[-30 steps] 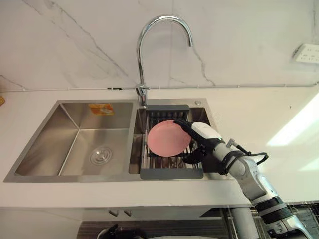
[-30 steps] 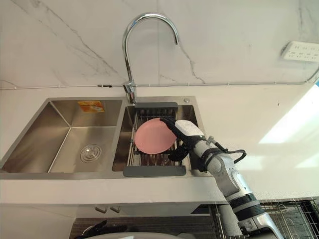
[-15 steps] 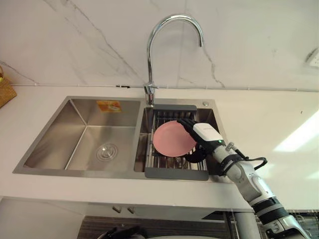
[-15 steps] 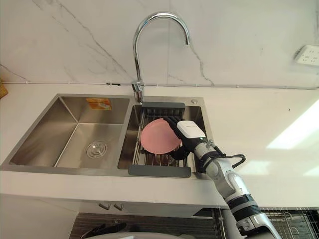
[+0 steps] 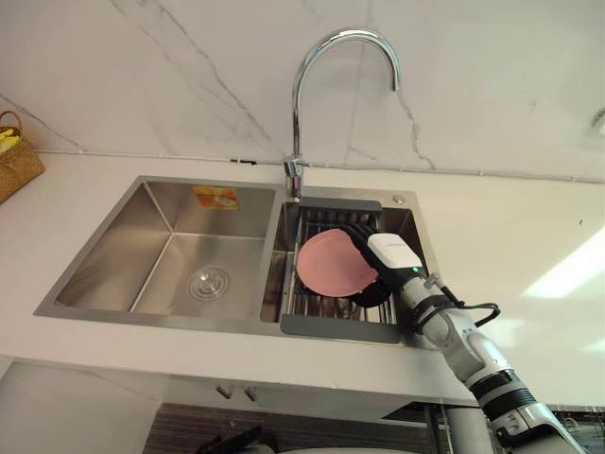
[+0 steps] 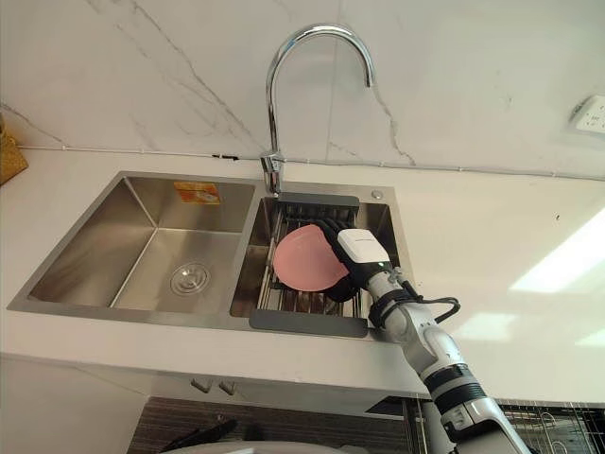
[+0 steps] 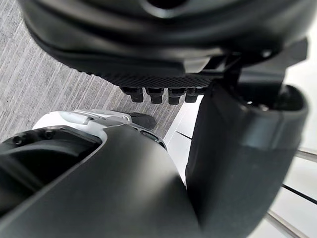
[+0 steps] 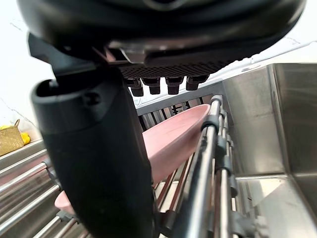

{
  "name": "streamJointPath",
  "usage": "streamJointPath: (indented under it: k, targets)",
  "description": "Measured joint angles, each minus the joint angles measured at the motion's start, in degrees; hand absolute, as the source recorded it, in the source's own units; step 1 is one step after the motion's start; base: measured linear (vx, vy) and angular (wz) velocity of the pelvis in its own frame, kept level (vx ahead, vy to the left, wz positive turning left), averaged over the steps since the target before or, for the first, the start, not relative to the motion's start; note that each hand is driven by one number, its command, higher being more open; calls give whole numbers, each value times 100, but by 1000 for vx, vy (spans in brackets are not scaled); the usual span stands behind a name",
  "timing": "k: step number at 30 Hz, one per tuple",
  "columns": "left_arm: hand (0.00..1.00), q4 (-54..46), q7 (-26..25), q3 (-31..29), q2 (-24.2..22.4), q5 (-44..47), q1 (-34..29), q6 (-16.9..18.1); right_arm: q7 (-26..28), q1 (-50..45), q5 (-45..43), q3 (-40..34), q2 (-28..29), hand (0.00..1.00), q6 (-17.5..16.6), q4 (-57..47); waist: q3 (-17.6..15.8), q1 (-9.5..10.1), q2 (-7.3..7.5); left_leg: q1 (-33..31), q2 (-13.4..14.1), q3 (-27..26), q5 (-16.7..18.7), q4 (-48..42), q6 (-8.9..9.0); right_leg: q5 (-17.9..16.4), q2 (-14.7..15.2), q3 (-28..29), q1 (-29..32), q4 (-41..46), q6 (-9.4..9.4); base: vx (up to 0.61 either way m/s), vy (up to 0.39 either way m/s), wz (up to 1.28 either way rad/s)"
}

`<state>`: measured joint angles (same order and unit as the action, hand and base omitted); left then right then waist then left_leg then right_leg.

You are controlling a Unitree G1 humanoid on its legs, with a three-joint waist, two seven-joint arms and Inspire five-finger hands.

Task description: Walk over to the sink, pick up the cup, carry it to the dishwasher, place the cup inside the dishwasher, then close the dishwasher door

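Note:
No cup is visible; a pink shallow dish point(image 5: 326, 263) leans tilted on the drying rack point(image 5: 336, 327) over the sink's right basin. My right hand point(image 5: 392, 253) reaches in from the right, its fingers point(image 5: 354, 233) laid over the dish's far right rim and the thumb point(image 5: 374, 294) tucked under the near rim. In the right wrist view the dish point(image 8: 173, 134) lies between the thumb point(image 8: 94, 148) and the fingers, above the rack's bars. My left hand point(image 7: 237, 148) hangs low over grey floor, fingers relaxed and holding nothing.
A tall chrome faucet point(image 5: 312, 76) arches over the divide between the basins. The steel left basin point(image 5: 189, 246) is bare apart from its drain and an orange label on its back wall. A wicker basket point(image 5: 14, 156) stands on the white counter at far left, and a wall socket point(image 6: 591, 112) at far right.
The camera has swung, sliding the whole scene rightward in view. My right hand has shifted slightly at the dish, its fingers still spread.

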<state>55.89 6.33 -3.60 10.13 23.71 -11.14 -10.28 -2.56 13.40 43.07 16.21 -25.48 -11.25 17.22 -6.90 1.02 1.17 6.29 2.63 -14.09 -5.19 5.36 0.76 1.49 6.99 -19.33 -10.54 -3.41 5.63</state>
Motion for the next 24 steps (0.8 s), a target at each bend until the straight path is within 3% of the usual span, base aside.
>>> streamJointPath:
  k: [18,24]
  targets:
    - [100,-105,28,-53,25,-284,-5,-14,-655,4,1,69,218,100,112,323,-14,2,64,-31,39,51,-41,0,41,-33,14,-245,-13,-39,30,-3,0,0]
    - [100,-173,28,-50,15,-594,-3,35,-907,3,73,148,198,100,-61,408,-15,-20,58,-32,54,53,-44,-1,45,-26,0,-265,-15,-40,24,0,0,0]
